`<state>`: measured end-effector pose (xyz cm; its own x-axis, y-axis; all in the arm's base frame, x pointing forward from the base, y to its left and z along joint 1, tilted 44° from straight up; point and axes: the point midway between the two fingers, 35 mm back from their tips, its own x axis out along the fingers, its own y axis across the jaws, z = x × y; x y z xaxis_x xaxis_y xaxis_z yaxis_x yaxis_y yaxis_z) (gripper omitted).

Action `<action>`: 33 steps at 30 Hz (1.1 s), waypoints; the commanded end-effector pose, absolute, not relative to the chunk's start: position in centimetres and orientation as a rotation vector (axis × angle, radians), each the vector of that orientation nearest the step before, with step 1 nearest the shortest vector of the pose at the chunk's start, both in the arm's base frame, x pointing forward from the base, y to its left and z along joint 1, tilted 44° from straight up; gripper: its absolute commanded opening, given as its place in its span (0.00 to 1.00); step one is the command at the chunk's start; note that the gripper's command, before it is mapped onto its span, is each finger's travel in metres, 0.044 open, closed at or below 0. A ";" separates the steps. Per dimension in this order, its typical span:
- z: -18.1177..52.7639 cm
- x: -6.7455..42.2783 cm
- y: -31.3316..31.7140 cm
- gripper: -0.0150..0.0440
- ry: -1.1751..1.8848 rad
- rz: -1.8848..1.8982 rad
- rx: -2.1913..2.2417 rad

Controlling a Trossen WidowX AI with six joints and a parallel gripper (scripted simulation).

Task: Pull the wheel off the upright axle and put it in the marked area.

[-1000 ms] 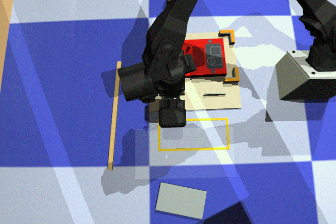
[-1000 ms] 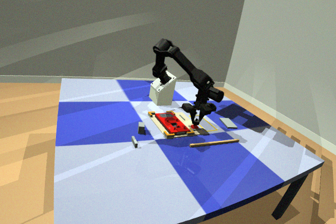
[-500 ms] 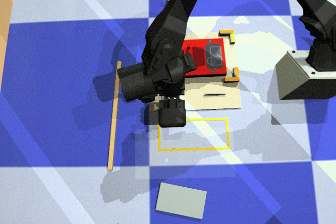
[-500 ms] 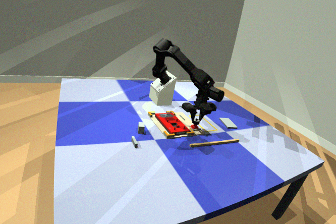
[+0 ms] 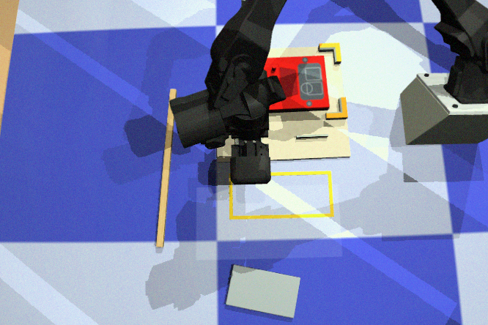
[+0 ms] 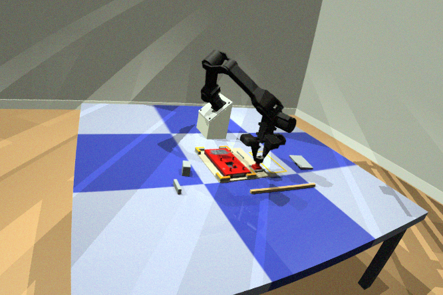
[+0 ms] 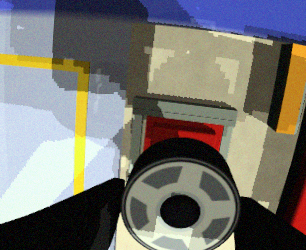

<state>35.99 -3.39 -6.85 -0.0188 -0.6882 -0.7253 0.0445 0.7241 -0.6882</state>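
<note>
My gripper (image 6: 259,158) (image 7: 180,199) is shut on the dark wheel with light grey spokes (image 7: 182,175), one finger on each side of its rim. The wheel is held above the small red base in a grey frame (image 7: 184,131), at the end of the beige board. The wheel's centre hole looks black. The axle is hidden, so I cannot tell whether it still reaches into the wheel. The marked area is a yellow outline (image 5: 281,217) (image 7: 81,125) beside the board. In the top view the arm hides the fingers and wheel.
A red plate (image 5: 289,96) (image 6: 225,159) with short pegs lies on the beige board (image 5: 315,151) between orange corner brackets. A wooden strip (image 5: 165,171) (image 6: 282,189) lies beyond the board's end. A grey flat block (image 5: 262,291) (image 6: 300,162) lies past the outline. Two small grey blocks lie across the board.
</note>
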 end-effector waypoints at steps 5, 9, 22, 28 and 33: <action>-6.4 36.1 -3.0 0.25 1.484 -0.629 -0.551; -6.3 36.1 -2.9 0.25 1.484 -0.629 -0.551; -6.0 36.1 -2.6 0.25 1.484 -0.629 -0.552; -5.9 36.1 -2.4 0.25 1.484 -0.629 -0.552; -5.8 36.1 -2.3 0.25 1.484 -0.629 -0.553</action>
